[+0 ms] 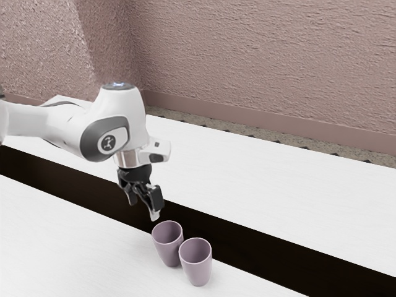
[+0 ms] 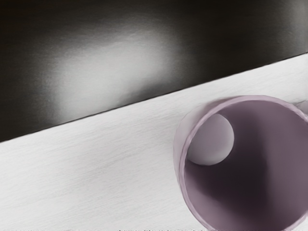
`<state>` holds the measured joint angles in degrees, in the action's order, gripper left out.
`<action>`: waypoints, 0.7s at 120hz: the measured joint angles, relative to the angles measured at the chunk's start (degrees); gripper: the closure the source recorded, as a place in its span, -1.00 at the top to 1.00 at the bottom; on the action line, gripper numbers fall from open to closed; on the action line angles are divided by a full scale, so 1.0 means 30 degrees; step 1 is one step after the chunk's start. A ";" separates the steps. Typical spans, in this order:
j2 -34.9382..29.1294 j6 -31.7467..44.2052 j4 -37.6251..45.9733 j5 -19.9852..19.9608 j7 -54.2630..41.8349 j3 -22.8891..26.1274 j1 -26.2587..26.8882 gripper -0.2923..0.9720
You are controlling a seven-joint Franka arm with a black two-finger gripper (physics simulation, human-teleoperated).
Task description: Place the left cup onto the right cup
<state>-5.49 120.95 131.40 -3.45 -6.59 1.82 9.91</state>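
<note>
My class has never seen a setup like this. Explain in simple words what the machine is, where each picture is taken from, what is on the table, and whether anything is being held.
This is a computer-simulated robot: a white jointed arm ending in a black two-finger tool. One picture comes from a camera at the side of the table. The other comes from a camera on the arm's hand, looking down. The white table has a dark band across it. On it stand two smooth mauve cups, upright and side by side: the left cup and the right cup. The tool hangs just above the left cup, open and holding nothing. The hand camera looks into a cup's open mouth, most likely that left cup.
</note>
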 joint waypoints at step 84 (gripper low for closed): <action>0.1965 0.4167 0.1006 -0.0635 0.0178 0.0427 -0.0334 0.54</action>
<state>0.40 133.45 134.42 -5.35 -6.05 3.10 8.91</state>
